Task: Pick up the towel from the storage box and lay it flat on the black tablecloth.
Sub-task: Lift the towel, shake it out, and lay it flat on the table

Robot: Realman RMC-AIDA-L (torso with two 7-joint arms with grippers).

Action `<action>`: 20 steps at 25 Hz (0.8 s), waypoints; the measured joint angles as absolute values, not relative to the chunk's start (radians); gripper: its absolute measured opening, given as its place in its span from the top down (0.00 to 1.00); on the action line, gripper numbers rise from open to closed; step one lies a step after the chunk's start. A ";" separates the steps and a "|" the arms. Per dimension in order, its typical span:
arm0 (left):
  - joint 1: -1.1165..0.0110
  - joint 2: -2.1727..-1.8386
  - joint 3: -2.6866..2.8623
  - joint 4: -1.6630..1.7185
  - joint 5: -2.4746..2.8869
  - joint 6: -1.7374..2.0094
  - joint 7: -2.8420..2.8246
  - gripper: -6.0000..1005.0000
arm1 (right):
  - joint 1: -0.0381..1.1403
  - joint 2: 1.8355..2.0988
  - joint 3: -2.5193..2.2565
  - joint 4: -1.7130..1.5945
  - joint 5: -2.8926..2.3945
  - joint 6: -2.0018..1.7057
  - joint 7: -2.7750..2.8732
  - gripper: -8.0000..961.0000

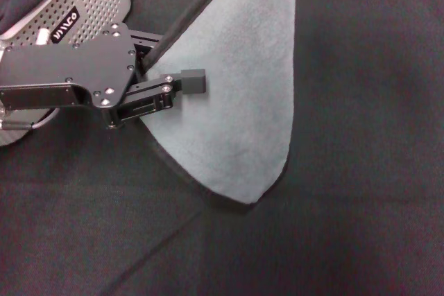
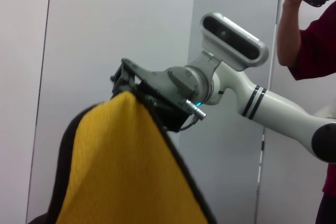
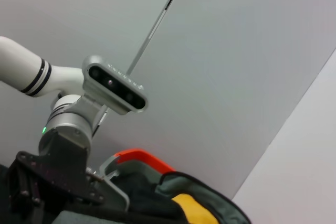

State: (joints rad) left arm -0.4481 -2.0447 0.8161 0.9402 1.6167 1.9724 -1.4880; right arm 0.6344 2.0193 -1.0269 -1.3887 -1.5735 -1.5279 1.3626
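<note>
Honestly, with the towel (image 1: 239, 95) hanging over the black tablecloth (image 1: 361, 171), left tool (image 1: 182, 82) partly open at one edge and right tool (image 2: 126, 80) pinching the top corner, you'll get bunching if the right one lets go early.

One towel (image 1: 243, 88) is showing in the head view, hanging over one black tablecloth (image 1: 361, 171), and one perforated box (image 1: 90, 5) is sitting at the far left corner. Two grippers are appearing across the views: the left gripper (image 1: 191, 82) is reaching in beside the towel in the head view, and the right gripper (image 2: 126, 80) is showing in the left wrist view at the top of the cloth. One person (image 2: 310, 35) is standing at the edge of the left wrist view.
</note>
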 joint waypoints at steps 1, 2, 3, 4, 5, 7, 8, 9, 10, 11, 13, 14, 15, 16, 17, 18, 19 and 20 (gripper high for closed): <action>-0.448 -2.044 0.817 0.940 1.617 1.970 -1.490 0.75 | 0.630 2.018 -1.026 -1.390 -1.565 -1.524 1.357 0.98; -0.449 -2.044 0.819 0.940 1.620 1.967 -1.493 0.75 | 0.625 2.017 -1.026 -1.391 -1.556 -1.521 1.351 0.98; -0.451 -2.043 0.820 0.940 1.625 1.965 -1.496 0.75 | 0.621 2.016 -1.025 -1.392 -1.549 -1.519 1.347 0.98; -0.454 -2.043 0.819 0.940 1.631 1.965 -1.500 0.75 | 0.617 2.015 -1.021 -1.396 -1.544 -1.518 1.344 0.98; -0.456 -2.042 0.819 0.940 1.636 1.965 -1.503 0.75 | 0.613 2.015 -1.018 -1.400 -1.541 -1.518 1.342 0.98; -0.464 -2.039 0.817 0.940 1.653 1.964 -1.513 0.75 | 0.605 2.015 -1.007 -1.407 -1.540 -1.518 1.341 0.98; -0.466 -2.039 0.817 0.940 1.659 1.964 -1.515 0.75 | 0.601 2.015 -1.003 -1.410 -1.539 -1.518 1.341 0.98; -0.468 -2.038 0.817 0.940 1.663 1.964 -1.516 0.75 | 0.597 2.015 -1.001 -1.412 -1.539 -1.518 1.341 0.98; -0.470 -2.038 0.817 0.940 1.666 1.964 -1.518 0.75 | 0.594 2.015 -0.999 -1.413 -1.539 -1.518 1.340 0.98; -0.470 -2.038 0.817 0.940 1.667 1.964 -1.518 0.75 | 0.591 2.015 -0.998 -1.414 -1.538 -1.517 1.340 0.98; -0.471 -2.035 0.817 0.940 1.667 1.964 -1.519 0.76 | 0.587 2.015 -0.993 -1.414 -1.538 -1.517 1.340 0.98; -0.471 -2.033 0.817 0.940 1.667 1.964 -1.520 0.76 | 0.585 2.015 -0.990 -1.414 -1.538 -1.518 1.340 0.98; -0.471 -2.031 0.817 0.940 1.667 1.965 -1.520 0.76 | 0.580 2.015 -0.985 -1.414 -1.537 -1.519 1.339 0.98; -0.472 -2.031 0.817 0.940 1.666 1.965 -1.520 0.76 | 0.577 2.016 -0.984 -1.414 -1.534 -1.520 1.338 0.98; -0.472 -2.030 0.817 0.940 1.666 1.965 -1.520 0.76 | 0.573 2.015 -0.983 -1.414 -1.529 -1.520 1.336 0.98; -0.472 -2.030 0.817 0.940 1.666 1.965 -1.520 0.76 | 0.570 2.015 -0.982 -1.415 -1.525 -1.520 1.334 0.98; -0.472 -2.030 0.816 0.940 1.666 1.965 -1.520 0.76 | 0.565 2.014 -0.981 -1.415 -1.519 -1.520 1.331 0.98; -0.472 -2.030 0.817 0.940 1.666 1.965 -1.520 0.76 | 0.564 2.014 -0.979 -1.415 -1.515 -1.521 1.328 0.98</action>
